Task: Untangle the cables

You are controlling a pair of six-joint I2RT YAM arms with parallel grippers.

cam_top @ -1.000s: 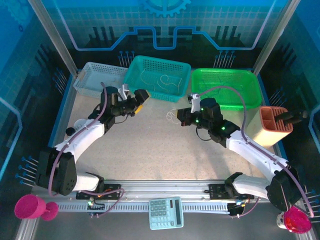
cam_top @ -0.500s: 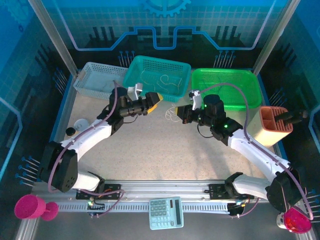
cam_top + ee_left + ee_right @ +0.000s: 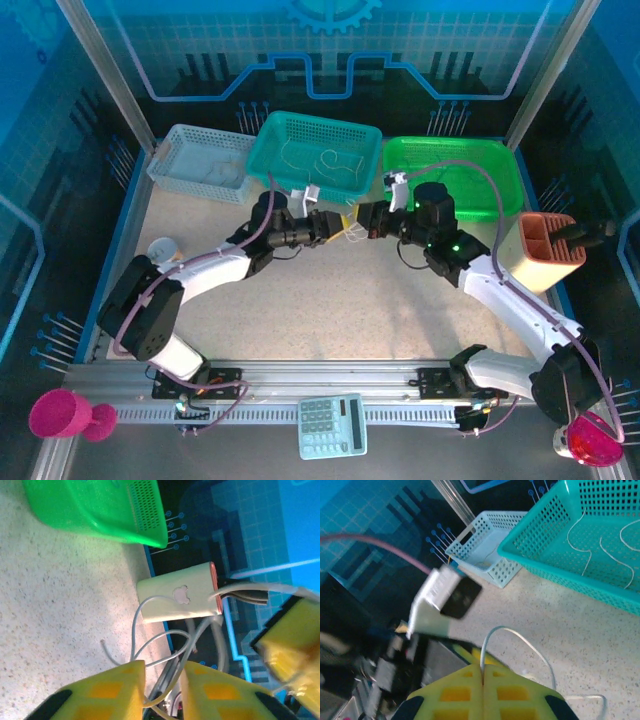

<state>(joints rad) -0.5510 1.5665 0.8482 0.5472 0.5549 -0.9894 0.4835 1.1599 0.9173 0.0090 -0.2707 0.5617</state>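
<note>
The cables [image 3: 348,227] hang bunched above the table [image 3: 300,295], near the teal basket [image 3: 262,150], one whitish strand clamped in the closed right gripper [image 3: 482,670], others threading the left gripper [image 3: 162,674], whose narrow gap leaves its grip unclear.

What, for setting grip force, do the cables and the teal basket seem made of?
The cables look like thin plastic-sheathed wire, probably: smooth whitish strands holding springy loops. The teal basket looks like moulded plastic, slightly glossy, with a regular perforated grid wall.
</note>
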